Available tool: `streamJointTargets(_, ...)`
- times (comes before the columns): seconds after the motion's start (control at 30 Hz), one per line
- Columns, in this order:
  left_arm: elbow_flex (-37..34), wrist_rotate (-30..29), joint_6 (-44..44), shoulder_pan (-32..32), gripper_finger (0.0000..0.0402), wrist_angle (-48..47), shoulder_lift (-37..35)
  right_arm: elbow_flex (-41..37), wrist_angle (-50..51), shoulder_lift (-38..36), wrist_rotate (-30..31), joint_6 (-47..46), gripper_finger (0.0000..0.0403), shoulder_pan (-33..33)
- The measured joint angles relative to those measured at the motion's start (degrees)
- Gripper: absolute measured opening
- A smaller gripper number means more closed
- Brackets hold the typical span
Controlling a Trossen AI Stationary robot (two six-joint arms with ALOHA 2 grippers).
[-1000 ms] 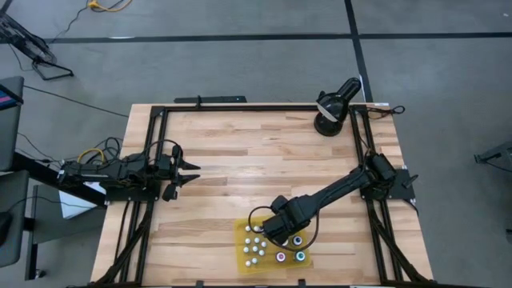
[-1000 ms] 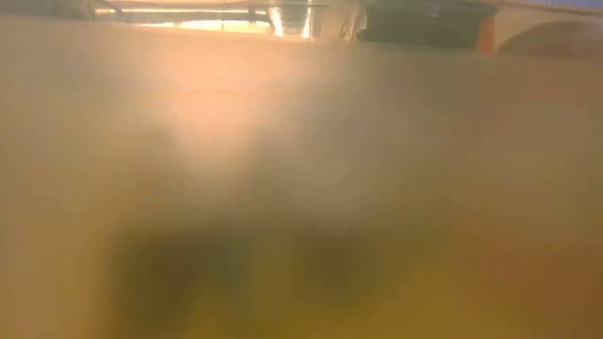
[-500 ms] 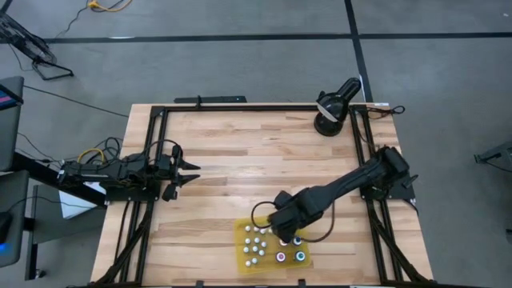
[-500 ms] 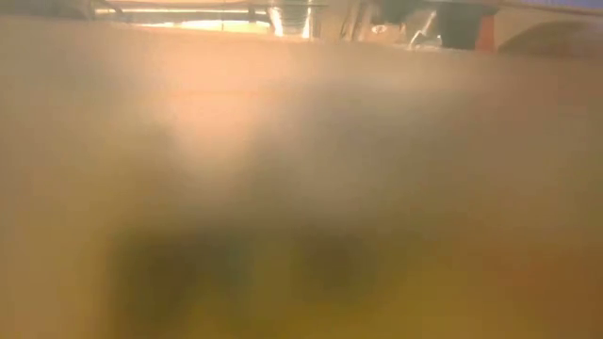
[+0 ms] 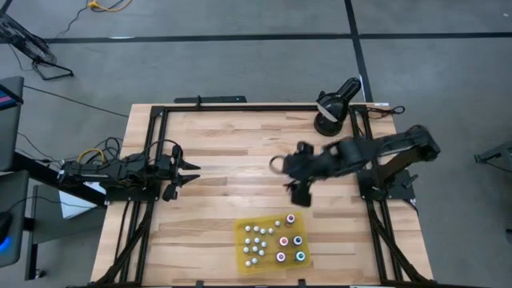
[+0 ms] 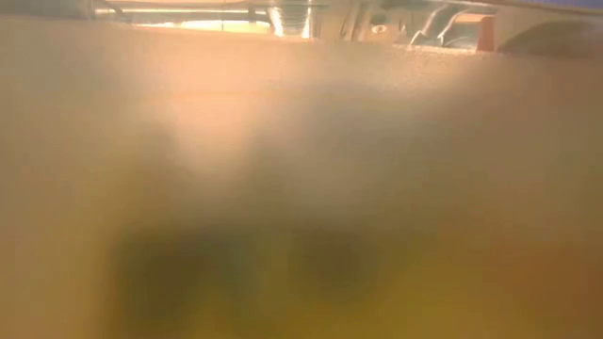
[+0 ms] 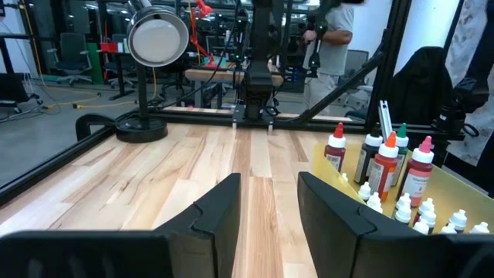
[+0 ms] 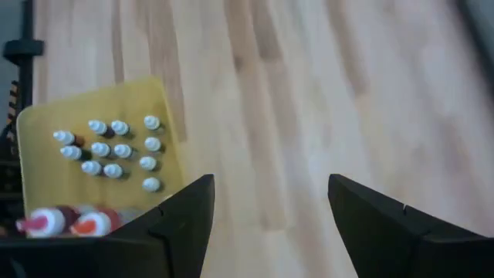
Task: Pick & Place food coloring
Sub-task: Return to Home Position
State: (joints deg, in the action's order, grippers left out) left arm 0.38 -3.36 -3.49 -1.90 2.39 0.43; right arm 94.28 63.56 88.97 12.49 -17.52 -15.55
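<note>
The food coloring (image 5: 268, 240), several tiny bottles with mostly white caps plus a few taller ones with coloured caps, stands upright on a flat yellow tray (image 5: 240, 264) near the table's near edge. My right gripper (image 5: 298, 194) hangs open high above the bare wood, on the far side of the tray. Its wrist view shows nothing between the fingers (image 8: 270, 185), with the bottles (image 8: 108, 150) and the tray (image 8: 93, 104) off to one side. My left gripper (image 5: 192, 172) rests open at the table's left, pointing level across it (image 7: 268, 185) toward the other arm's base.
A black lamp (image 5: 332, 112) stands at the far right corner. Black frame rails (image 5: 240, 106) run along the table's edges. Bare wood lies between the two arms. The low view is one blur. A person (image 7: 332, 31) stands in the room beyond the table.
My right gripper has risen from low over the tray's right part and swung toward the far edge, rolling as it went. It is now high above bare wood. Coloured-cap bottles that it had covered now show standing on the tray.
</note>
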Motion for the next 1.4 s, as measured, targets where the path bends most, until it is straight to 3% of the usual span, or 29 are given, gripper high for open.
streamJointTargets(0.17,0.0,0.0,0.0,0.0,0.0121,0.0,0.0,-3.5,-1.2,-11.5,0.1,13.8,0.0244,2.4)
streamJointTargets(0.33,0.0,0.0,0.0,0.0,0.0121,0.0,0.0,-21.8,-10.4,-30.1,0.1,20.7,0.0244,5.2)
streamJointTargets(0.53,0.0,0.0,0.0,0.0,0.0121,0.0,0.0,-45.9,-33.3,-51.3,0.1,20.6,0.0244,6.7)
streamJointTargets(0.63,0.0,0.0,0.0,0.0,0.0121,0.0,0.0,-54.1,-42.6,-59.3,8.2,20.6,0.0244,7.5)
streamJointTargets(0.7,0.0,0.0,0.0,0.0,0.0121,0.0,0.0,-57.9,-44.5,-64.3,11.2,18.3,0.0244,7.8)
streamJointTargets(0.8,0.0,0.0,0.0,0.0,0.0121,0.0,0.0,-61.8,-44.3,-71.9,9.9,9.3,0.0244,7.5)
streamJointTargets(0.87,0.0,0.0,0.0,0.0,0.0121,0.0,0.0,-65.1,-46.4,-76.7,10.2,8.8,0.0244,7.0)
streamJointTargets(0.93,0.0,0.0,0.0,0.0,0.0121,0.0,0.0,-69.1,-49.0,-80.7,9.3,14.4,0.0244,6.5)
streamJointTargets(1.1,0.0,0.0,0.0,0.0,0.0121,0.0,0.0,-77.3,-57.0,-88.4,0.0,21.2,0.0244,5.8)
streamJointTargets(1.3,0.0,0.0,0.0,0.0,0.0121,0.0,0.0,-83.4,-69.7,-88.9,-10.5,25.0,0.0244,6.5)
streamJointTargets(1.4,0.0,0.0,0.0,0.0,0.0121,0.0,0.0,-86.1,-70.3,-88.8,-11.2,25.5,0.0244,7.0)
